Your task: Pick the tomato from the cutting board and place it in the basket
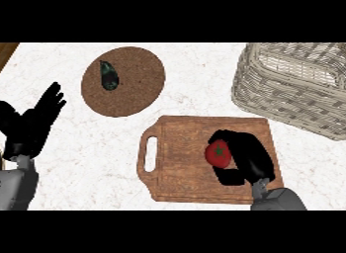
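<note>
The right hand hides part of the tomato.

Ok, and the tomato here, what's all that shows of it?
The tomato is round, smooth and red, with a small dark green stem patch facing up. It lies at the right half of the wooden cutting board. The black right hand curls round its right side, hiding part of it.

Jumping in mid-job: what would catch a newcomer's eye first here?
The red tomato, bright against the wooden cutting board at lower centre, with the black right hand curled round it. Next, the big woven basket at upper right, and a dark item on the round brown plate at upper left. The left hand rests open at the left edge.
</note>
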You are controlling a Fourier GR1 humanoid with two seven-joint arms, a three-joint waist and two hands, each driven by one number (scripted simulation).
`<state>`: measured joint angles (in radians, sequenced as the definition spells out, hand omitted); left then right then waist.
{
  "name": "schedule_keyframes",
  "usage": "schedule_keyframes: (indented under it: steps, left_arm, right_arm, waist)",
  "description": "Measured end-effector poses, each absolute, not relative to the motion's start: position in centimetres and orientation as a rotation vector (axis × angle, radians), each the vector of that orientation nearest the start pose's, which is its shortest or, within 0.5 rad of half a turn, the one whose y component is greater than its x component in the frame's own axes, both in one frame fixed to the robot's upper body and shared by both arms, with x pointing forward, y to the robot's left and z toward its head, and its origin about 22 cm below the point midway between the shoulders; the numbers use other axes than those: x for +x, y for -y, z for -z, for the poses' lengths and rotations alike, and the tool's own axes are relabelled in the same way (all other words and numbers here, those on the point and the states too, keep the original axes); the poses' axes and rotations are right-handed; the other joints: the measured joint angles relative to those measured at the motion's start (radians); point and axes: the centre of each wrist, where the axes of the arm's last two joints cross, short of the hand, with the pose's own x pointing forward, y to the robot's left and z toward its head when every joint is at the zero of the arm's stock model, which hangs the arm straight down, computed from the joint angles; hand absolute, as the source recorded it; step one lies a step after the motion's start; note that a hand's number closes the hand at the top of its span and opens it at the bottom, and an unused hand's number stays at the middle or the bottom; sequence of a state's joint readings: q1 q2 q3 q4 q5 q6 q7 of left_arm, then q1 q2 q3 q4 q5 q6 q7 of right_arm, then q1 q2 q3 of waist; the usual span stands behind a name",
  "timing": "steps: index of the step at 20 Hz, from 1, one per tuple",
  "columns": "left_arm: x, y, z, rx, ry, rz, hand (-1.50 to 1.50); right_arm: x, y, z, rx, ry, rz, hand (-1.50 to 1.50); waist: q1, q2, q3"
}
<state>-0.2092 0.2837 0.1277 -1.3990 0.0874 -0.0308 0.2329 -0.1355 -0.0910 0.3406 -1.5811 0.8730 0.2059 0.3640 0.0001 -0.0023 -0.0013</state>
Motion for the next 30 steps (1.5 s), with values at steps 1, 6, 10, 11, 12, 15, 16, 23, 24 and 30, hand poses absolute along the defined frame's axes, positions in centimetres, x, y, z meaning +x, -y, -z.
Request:
schedule_keyframes:
  steps: [1, 6, 10, 11, 12, 15, 16, 23, 24, 30]
  left_arm:
    - [29.3, -31.0, -3.7, 0.187, 1.381, 0.075, 0.0]
    - [29.5, -31.9, -3.8, 0.19, 1.385, 0.073, 0.0]
    - [29.5, -31.8, -3.8, 0.193, 1.387, 0.073, 0.0]
    - [29.4, -31.5, -3.7, 0.189, 1.386, 0.079, 0.0]
    - [29.4, -31.4, -3.9, 0.185, 1.385, 0.081, 0.0]
    - [29.4, -31.0, -4.4, 0.183, 1.382, 0.092, 0.0]
    - [29.4, -31.2, -4.1, 0.182, 1.384, 0.091, 0.0]
    - [29.4, -31.6, -3.6, 0.18, 1.385, 0.08, 0.0]
    - [29.3, -31.5, -3.6, 0.179, 1.385, 0.083, 0.0]
    - [29.0, -31.5, -3.7, 0.193, 1.38, 0.072, 0.0]
  right_arm:
    - [25.7, 15.0, -2.9, -0.583, 1.251, -1.07, 1.5]
    - [26.4, 14.5, -2.0, -0.599, 1.259, -1.092, 1.5]
    - [25.4, 11.8, -2.1, -0.59, 1.238, -1.12, 1.5]
    - [24.8, 10.4, -2.2, -0.587, 1.234, -1.121, 1.5]
    - [24.2, 9.0, -2.6, -0.582, 1.231, -1.126, 1.5]
    - [21.9, 5.2, -3.2, -0.567, 1.222, -1.132, 1.5]
    - [21.1, 4.1, -3.2, -0.56, 1.221, -1.127, 1.5]
    - [18.0, 1.4, -6.6, -0.406, 1.423, -0.873, 1.5]
    - [17.7, 1.3, -7.4, -0.384, 1.473, -0.83, 1.5]
    - [16.7, 0.7, -12.6, -0.416, 1.718, -0.674, 1.5]
  waist:
    - [0.0, 0.0, 0.0]
    - [-0.002, -0.005, -0.004]
    - [-0.001, -0.005, -0.005]
    - [0.003, -0.004, -0.004]
    - [0.007, -0.004, -0.003]
    - [0.015, -0.001, -0.001]
    - [0.015, 0.0, 0.0]
    - [0.016, 0.001, 0.001]
    - [0.016, 0.001, 0.001]
    - [0.008, -0.004, 0.001]
